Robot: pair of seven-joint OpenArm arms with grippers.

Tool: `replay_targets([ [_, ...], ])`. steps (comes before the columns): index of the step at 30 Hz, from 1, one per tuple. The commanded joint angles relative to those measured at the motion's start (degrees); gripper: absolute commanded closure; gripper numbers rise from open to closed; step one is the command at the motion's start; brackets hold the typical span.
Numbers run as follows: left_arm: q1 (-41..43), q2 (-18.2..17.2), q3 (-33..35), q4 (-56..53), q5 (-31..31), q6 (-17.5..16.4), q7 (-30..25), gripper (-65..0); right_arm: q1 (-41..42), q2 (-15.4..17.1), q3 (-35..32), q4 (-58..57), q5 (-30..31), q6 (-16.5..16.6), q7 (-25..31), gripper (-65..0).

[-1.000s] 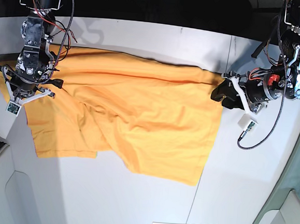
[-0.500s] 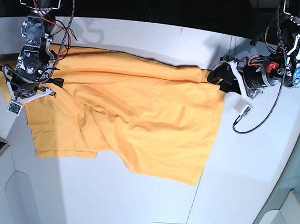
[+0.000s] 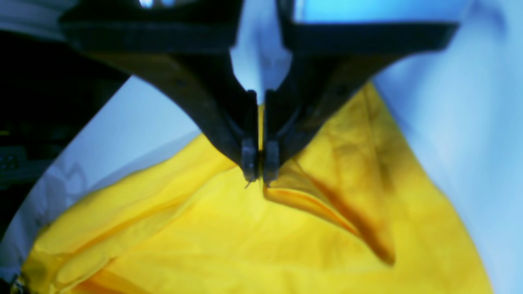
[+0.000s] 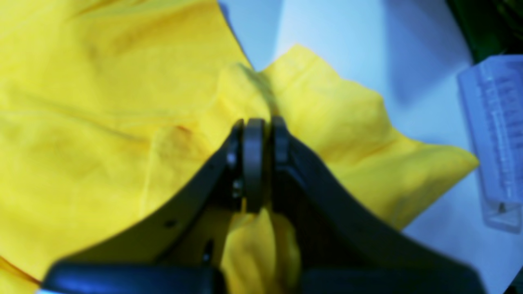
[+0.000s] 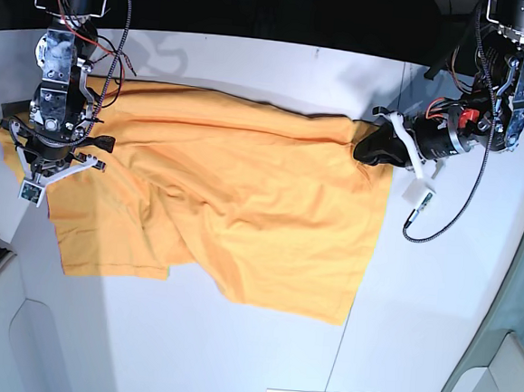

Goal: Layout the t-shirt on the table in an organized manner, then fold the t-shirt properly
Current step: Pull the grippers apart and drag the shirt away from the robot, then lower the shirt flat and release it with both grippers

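Both sets of jaws pinch opposite edges of the t-shirt, cloth clamped between them

T-shirt lies across table, between both arms

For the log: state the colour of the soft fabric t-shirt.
Plain orange-yellow; no lettering shows. The soft fabric t-shirt shows best in the base view.

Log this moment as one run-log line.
phase: spreading | left claw: shut on t-shirt corner | right claw: shut on t-shirt edge | t-shirt: wrinkled, unfolded on table
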Motion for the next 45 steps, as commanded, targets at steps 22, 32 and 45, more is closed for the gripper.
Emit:
replay_targets([
  [22,15.19,-8.0,-1.44,21.2,-11.5,-1.11,6.49,0.0,-12.5,2.84,4.48,24.22,-2.99,-4.26,-4.57,0.0],
  [32,22.43,-8.0,-1.44,22.97,-5.68,-1.11,9.86,-5.5,-19.47,2.19,9.31,25.75,0.33,-7.23,-5.05,-4.5],
  [45,13.99,-7.98,-4.02,22.99,-5.81,-1.11,4.0,-21.5,-12.22,2.23,9.31,25.57,4.87,-4.94,-3.48,-31.5],
])
